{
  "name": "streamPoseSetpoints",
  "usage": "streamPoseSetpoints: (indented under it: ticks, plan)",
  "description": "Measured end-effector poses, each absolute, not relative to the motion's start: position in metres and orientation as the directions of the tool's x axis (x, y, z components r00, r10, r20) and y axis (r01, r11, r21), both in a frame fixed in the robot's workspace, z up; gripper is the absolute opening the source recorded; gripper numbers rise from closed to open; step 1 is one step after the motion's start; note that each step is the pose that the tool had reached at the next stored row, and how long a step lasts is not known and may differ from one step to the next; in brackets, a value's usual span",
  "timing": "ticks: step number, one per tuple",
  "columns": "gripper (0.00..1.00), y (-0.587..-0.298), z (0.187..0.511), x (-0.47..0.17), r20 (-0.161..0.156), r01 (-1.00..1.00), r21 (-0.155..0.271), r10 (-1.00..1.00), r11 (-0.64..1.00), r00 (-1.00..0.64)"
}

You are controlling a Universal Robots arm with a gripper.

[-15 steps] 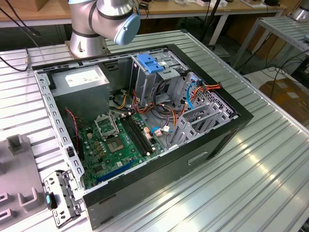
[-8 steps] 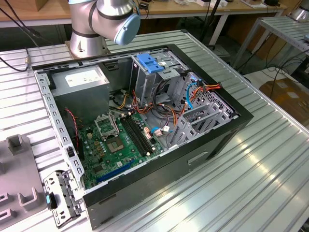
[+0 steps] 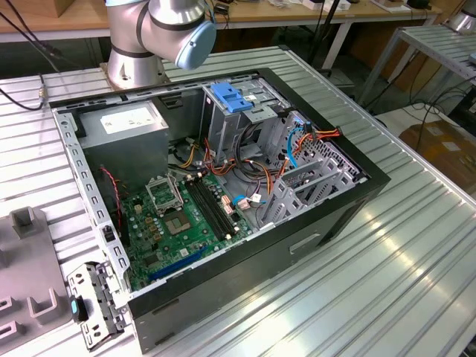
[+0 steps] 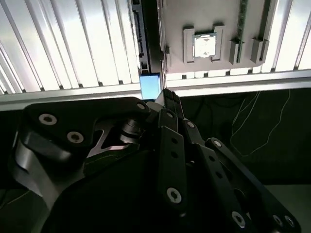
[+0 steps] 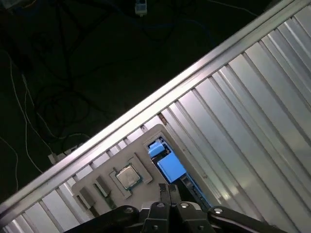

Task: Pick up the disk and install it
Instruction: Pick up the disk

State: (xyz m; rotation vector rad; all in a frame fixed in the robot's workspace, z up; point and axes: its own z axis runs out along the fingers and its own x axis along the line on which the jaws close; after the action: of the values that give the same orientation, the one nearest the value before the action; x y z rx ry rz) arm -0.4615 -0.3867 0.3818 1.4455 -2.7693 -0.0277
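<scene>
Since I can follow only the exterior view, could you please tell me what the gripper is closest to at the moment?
Observer: In the first wrist view the gripper points at the ribbed table. The disk lies just beyond its fingertips, which are shut and hold nothing.
Operator: Thank you. Is anything lying next to the disk there?
Observer: Yes. In the second wrist view a grey tray lies alongside it, with a processor chip seated in it.
</scene>
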Motion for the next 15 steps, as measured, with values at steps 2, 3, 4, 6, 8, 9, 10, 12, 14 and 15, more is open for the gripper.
streamPoseSetpoints:
  ticks: [2, 3, 4, 6, 8, 9, 10, 12, 14, 15]
  plan:
    - [0.11, -0.3867, 0.3812, -0.4615, 0.007, -0.844, 0.021, -0.844, 0.537, -0.537]
    - [0.11, -0.3867, 0.3809, -0.4615, 0.007, -0.852, 0.02, -0.852, 0.524, -0.524]
    - [0.11, -0.3867, 0.3804, -0.4615, 0.007, -0.873, 0.02, -0.873, 0.488, -0.488]
    - [0.11, -0.3867, 0.3796, -0.4615, 0.006, -0.894, 0.019, -0.894, 0.447, -0.447]
    - [0.11, -0.3867, 0.3783, -0.4615, 0.006, -0.926, 0.018, -0.926, 0.377, -0.377]
    - [0.11, -0.3867, 0.3775, -0.4615, 0.006, -0.94, 0.018, -0.94, 0.341, -0.341]
    - [0.11, -0.3867, 0.377, -0.4615, 0.006, -0.95, 0.017, -0.95, 0.313, -0.313]
    - [0.11, -0.3867, 0.3763, -0.4615, 0.005, -0.961, 0.016, -0.961, 0.275, -0.275]
    - [0.11, -0.3867, 0.3754, -0.4615, 0.005, -0.971, 0.014, -0.972, 0.237, -0.237]
    - [0.11, -0.3867, 0.3752, -0.4615, 0.005, -0.974, 0.013, -0.974, 0.227, -0.227]
